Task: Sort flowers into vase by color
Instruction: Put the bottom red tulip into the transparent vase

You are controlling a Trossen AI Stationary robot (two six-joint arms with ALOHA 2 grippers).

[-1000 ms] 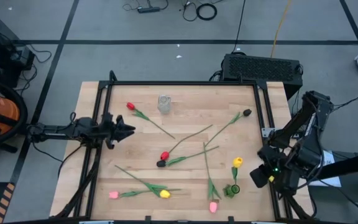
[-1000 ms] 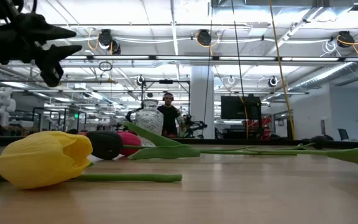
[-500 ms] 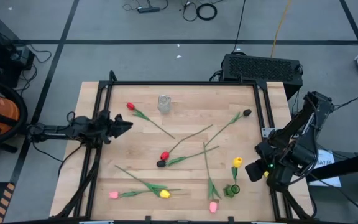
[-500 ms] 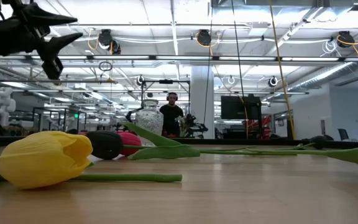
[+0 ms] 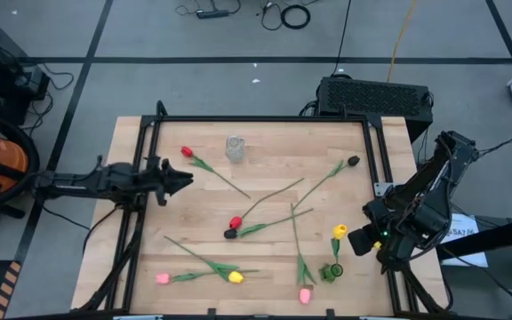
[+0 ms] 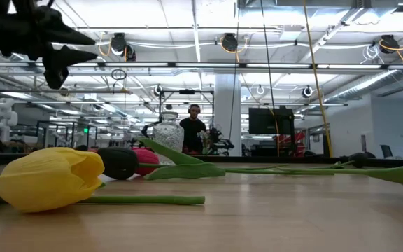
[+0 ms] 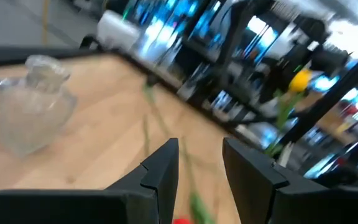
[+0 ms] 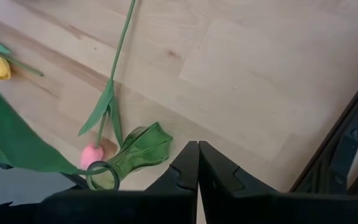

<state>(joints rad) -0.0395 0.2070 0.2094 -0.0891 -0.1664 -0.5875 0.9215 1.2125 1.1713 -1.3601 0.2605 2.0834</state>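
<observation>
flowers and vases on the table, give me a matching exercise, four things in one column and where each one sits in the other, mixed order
Things
1. clear glass vase
2. green vase
3. dark tulip head
4. pink tulip head

Places (high view)
A. near corner on the left arm's side
B. far side of the table, near the middle
C. far part of the table on the right arm's side
D. near edge on the right arm's side, close to the right gripper

Pairs: 1-B, 2-D, 3-C, 4-A
</observation>
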